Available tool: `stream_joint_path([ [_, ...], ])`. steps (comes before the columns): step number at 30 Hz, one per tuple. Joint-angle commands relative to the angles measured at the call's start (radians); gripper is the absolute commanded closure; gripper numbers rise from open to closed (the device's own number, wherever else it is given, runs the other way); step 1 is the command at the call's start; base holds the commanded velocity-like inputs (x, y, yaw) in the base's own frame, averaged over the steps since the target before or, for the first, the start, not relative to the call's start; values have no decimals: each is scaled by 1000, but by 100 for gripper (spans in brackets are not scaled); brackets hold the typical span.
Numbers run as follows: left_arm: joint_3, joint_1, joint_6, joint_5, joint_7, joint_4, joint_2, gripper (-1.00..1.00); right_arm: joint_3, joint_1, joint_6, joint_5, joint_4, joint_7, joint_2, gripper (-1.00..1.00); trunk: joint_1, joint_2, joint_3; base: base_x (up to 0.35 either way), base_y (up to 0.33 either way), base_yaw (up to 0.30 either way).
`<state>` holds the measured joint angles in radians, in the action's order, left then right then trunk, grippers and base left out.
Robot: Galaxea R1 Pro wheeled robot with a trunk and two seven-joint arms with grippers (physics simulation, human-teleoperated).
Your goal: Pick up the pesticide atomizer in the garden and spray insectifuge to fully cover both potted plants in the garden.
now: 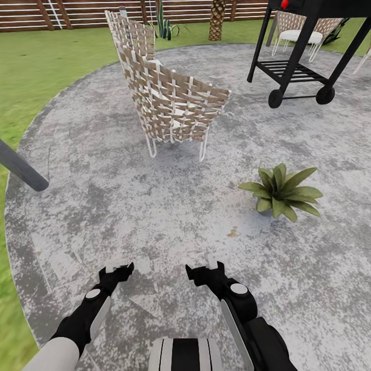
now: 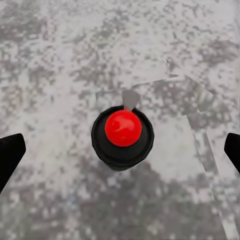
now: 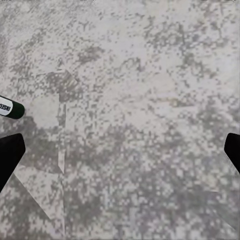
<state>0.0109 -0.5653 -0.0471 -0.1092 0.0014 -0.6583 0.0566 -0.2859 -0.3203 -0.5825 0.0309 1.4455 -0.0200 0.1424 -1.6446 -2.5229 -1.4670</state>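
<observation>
right at the robot's feet, near edge of the mottled grey round paving (image 1: pixel 154 206): the left gripper (image 1: pixel 117 269) hangs over the stone, black fingers (image 2: pixel 9 155) spread wide apart, nothing between the pads. and there's the prize: the left wrist camera looks straight down on the slender dark green pesticide atomizer (image 2: pixel 122 132), end-on, red cap on a black neck, centred between those fingers and touched by neither. the right wrist camera catches its green body and white label at the border of its picture, so the bottle looks to be standing upright; whether its base sits on the paving i cannot tell.

the right gripper (image 1: pixel 202 269) hovers just beside, jaws apart too, empty, bare stone beneath.

my read: this is the grasp, not yet made. the line-up looks good, so the job is a straight descent. drop past the cap and neck, close evenly on the body, no sideways nudge, since a tall thin bottle should tip easily.

further out, toward the paving's right side, one potted plant (image 1: pixel 282 193), a low rosette of broad pointed green leaves, waits unsprayed. past mid-paving stands a woven brown-and-white wire-legged chair (image 1: pixel 170 98), then a black wheeled grill cart (image 1: pixel 301 62) near the far edge, green lawn (image 1: pixel 31 77) and a brown slatted fence (image 1: pixel 77 13) behind.
</observation>
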Motion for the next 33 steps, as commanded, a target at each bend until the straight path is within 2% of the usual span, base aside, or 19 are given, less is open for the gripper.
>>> stream_joint_path([
  [1,-1,0,-3,-10,0,0,0,-100,1,0,-5,3,1,-1,0,-100,0,0,-1,36,-5,0],
  [18,-5,0,-3,-10,0,1,0,-100,0,0,-4,3,1,-1,0,-100,0,0,-2,7,-1,0],
  [30,-5,0,-3,-10,0,1,0,-100,0,0,-4,3,1,-1,0,-100,0,0,-14,0,0,0],
  [33,-5,0,-3,-10,0,1,0,-100,0,0,-3,3,1,-1,0,-100,-1,-1,-26,0,0,0],
])
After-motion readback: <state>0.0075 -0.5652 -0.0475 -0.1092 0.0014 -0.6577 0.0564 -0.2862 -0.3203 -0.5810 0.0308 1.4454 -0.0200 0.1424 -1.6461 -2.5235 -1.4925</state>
